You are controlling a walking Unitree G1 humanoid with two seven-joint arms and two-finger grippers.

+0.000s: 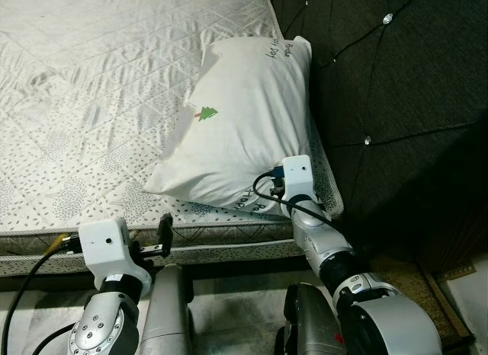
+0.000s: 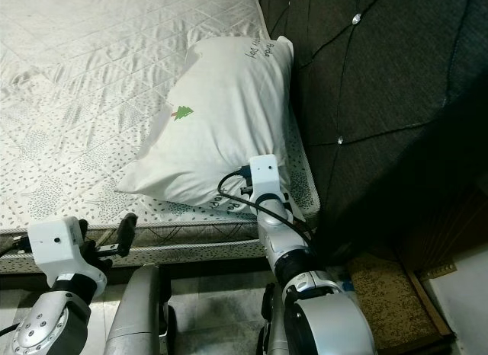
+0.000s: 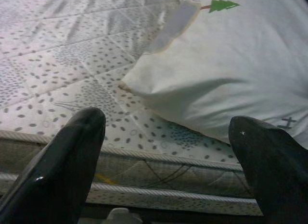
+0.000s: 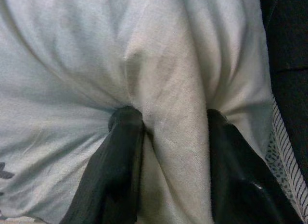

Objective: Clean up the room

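A white pillow (image 1: 244,111) with a small green tree print lies at the head of the bed, leaning against the dark headboard (image 1: 396,103). My right gripper (image 4: 171,120) is at the pillow's near corner, shut on a thick fold of its fabric; in the eye views the white wrist block (image 1: 297,180) covers the fingers. My left gripper (image 3: 166,120) hovers open just off the near edge of the mattress (image 1: 91,103), left of the pillow and apart from it, with nothing between its fingers.
The quilted mattress spreads out to the left with a patterned cover. Its corded side edge (image 1: 229,248) runs across in front of both arms. A tufted, studded headboard fills the right. A brown mat (image 1: 412,283) lies on the floor at lower right.
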